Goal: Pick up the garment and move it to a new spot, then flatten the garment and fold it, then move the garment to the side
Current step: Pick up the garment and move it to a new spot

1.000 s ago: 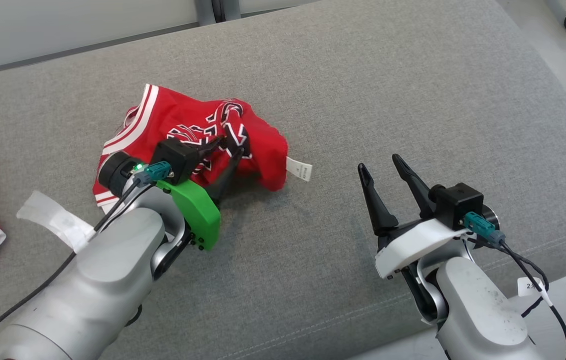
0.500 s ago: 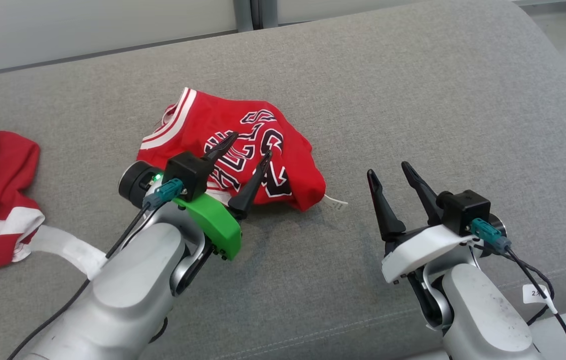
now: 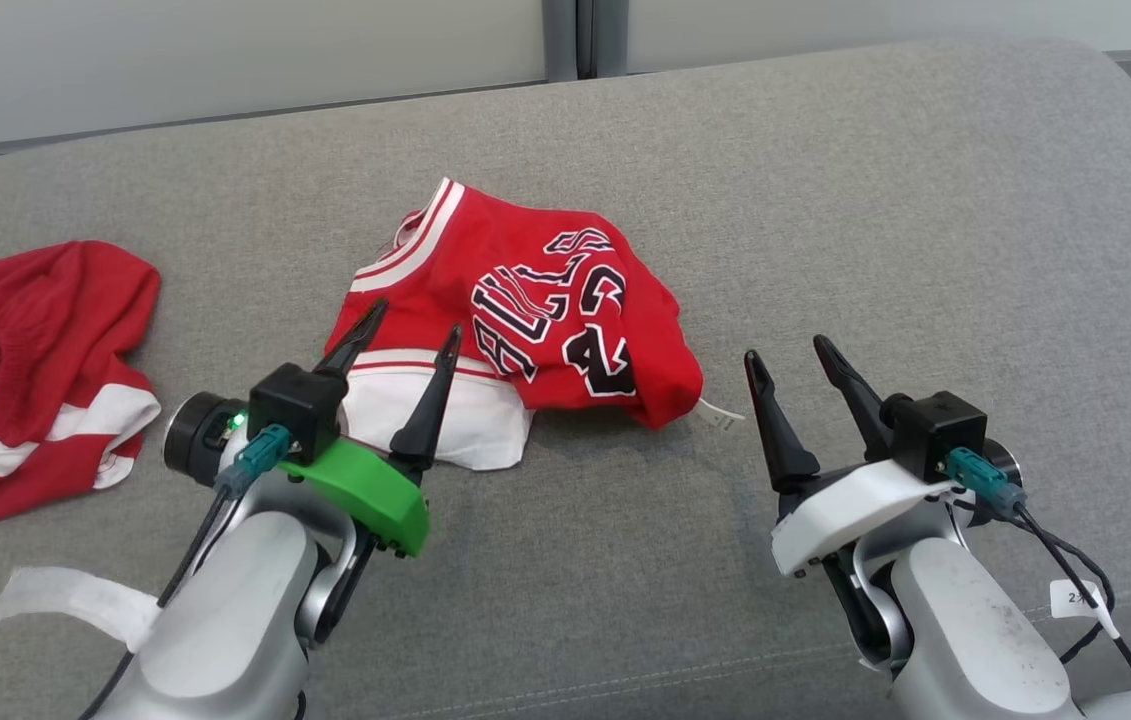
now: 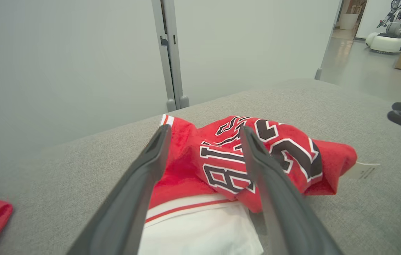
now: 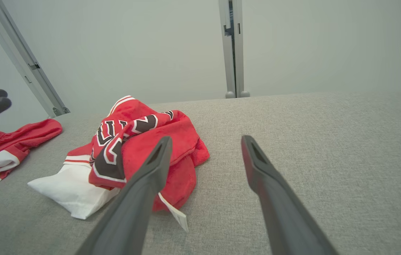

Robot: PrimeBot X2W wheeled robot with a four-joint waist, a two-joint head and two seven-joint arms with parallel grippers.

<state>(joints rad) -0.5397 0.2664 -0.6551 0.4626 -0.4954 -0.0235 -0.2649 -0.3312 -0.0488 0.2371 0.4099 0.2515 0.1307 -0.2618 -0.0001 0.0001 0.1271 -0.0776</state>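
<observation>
**Item: red garment on grey cushion, both claws empty**

Garment (image 3: 535,300): red jersey with black-and-white lettering and white trim, lying crumpled about mid-cushion, between the left and right edges. A white part is turned out at its near side. A white tag (image 3: 722,416) sticks out at its right end, onto the cushion (image 3: 875,200).

Left gripper (image 3: 415,318): fingers spread wide, nothing pinched. The tips are seen over the garment's near side, above the white part; whether cloth is touched cannot be told. In the left wrist view the lettering is framed between the two fingers (image 4: 205,129).

Right gripper (image 3: 785,348): fingers spread, nothing held. It is placed over bare cushion toward the near edge, right of the garment and apart from it.

Second red cloth (image 3: 25,350): red with white bands, heaped near the cushion's left edge, well apart from the garment.
</observation>
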